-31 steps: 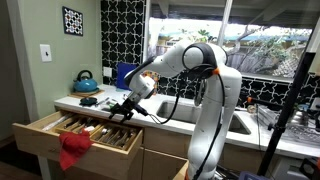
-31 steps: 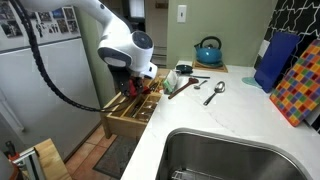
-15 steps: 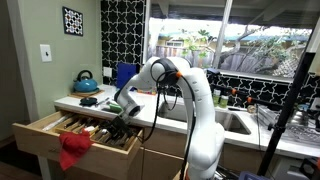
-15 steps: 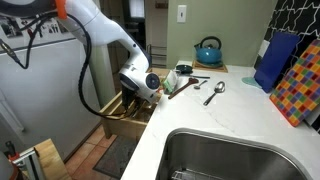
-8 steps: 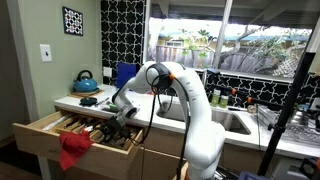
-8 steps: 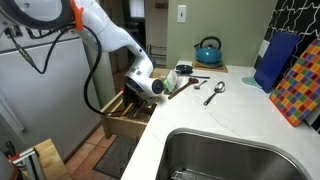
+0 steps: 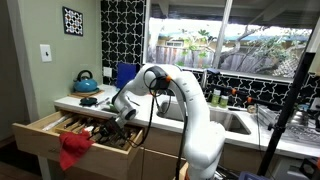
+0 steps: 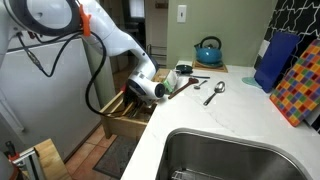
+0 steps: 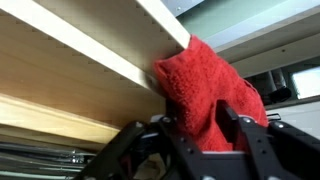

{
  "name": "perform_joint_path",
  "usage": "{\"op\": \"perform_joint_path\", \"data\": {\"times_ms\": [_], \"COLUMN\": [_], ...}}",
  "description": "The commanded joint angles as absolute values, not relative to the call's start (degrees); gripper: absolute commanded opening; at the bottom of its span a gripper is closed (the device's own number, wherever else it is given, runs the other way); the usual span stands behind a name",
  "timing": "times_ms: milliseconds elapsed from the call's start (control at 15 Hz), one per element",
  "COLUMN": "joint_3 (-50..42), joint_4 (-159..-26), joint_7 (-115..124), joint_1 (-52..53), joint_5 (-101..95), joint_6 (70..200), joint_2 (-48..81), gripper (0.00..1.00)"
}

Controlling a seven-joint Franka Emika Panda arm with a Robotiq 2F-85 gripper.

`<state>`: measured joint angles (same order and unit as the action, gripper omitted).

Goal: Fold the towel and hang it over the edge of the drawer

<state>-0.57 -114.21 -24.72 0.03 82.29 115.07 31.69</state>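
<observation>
Since 2 seconds ago the arm has swung down from above the counter [image 8: 205, 118]. The gripper [image 7: 119, 126] now sits low over the open drawer [image 7: 38, 136], while the towel [image 7: 73, 149] has not shifted. It hangs bunched over the drawer's front edge, spilling down the pale panel. In the wrist view the towel [image 9: 210, 90] drapes over the light-wood edge and shows between my 2 dark fingers [image 9: 248, 140]. I cannot tell whether the gripper is clenched on it or only flanking it. Utensils [image 7: 95, 130] lie in the drawer's dividers. On the counter stand a teal kettle [image 8: 208, 50] and a blue cutting board [image 8: 275, 60], with a spoon [image 8: 215, 93] between them.
</observation>
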Motion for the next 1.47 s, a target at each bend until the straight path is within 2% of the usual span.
{"op": "perform_joint_path", "data": {"times_ms": [0,133,200,467,1400], "joint_3": [-0.27,-0.51,-0.71,-2.03,-2.32], "joint_4": [-112.79,-112.99,-113.34,-116.54,-127.28], "joint_7": [-23.52,-23.77,-23.88,-23.85,-19.72], "joint_1": [-0.75,-0.64,-0.49,0.53,-1.06], "joint_5": [83.07,82.93,82.44,76.97,39.56], "joint_6": [112.95,113.35,113.70,115.13,123.86], "joint_2": [33.32,32.65,31.86,25.14,-6.88], "gripper": [0.14,0.01,0.00,0.01,0.01]}}
